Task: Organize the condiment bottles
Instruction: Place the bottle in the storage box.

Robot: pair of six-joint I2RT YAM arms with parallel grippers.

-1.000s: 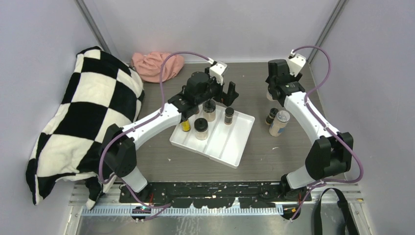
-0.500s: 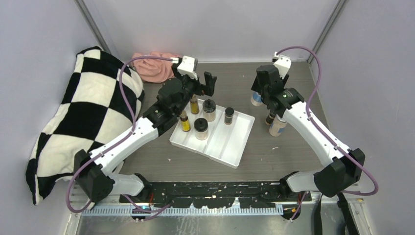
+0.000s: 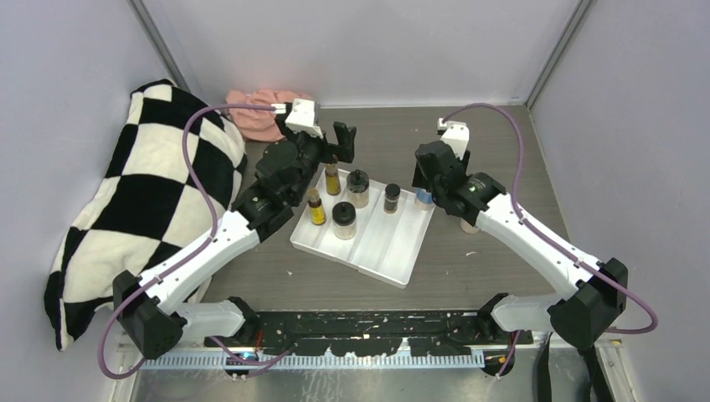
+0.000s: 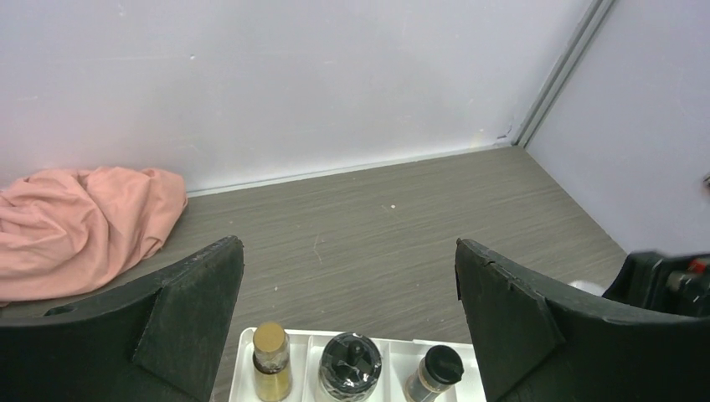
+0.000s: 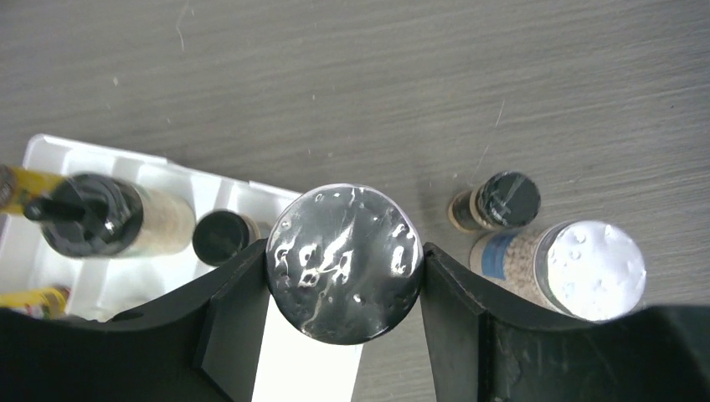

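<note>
Well, my right gripper [image 5: 343,272] clenched a shaker [image 5: 343,251] over the tray's [image 3: 393,251] rim, presumably for racking. My left gripper [image 4: 347,251] hung open near the bench's [image 3: 393,134] far edge.

I work in a robotics lab test cell, not a kitchen or a home. Plain pale grey-lilac panel walls [image 3: 377,42] box me in on three sides, joined at the corners by bare metal strips [image 3: 552,54]. The grey wood-grain worktop [image 3: 469,260] ends at a black slotted mounting rail [image 3: 368,325] where I am bolted, and purple cables [image 3: 486,105] loop in the open. The household things look staged: a black-and-white checked blanket [image 3: 142,193], a crumpled pink cloth [image 3: 255,113], and small condiment bottles [image 3: 357,188] in a white plastic tray [image 3: 393,243].
</note>
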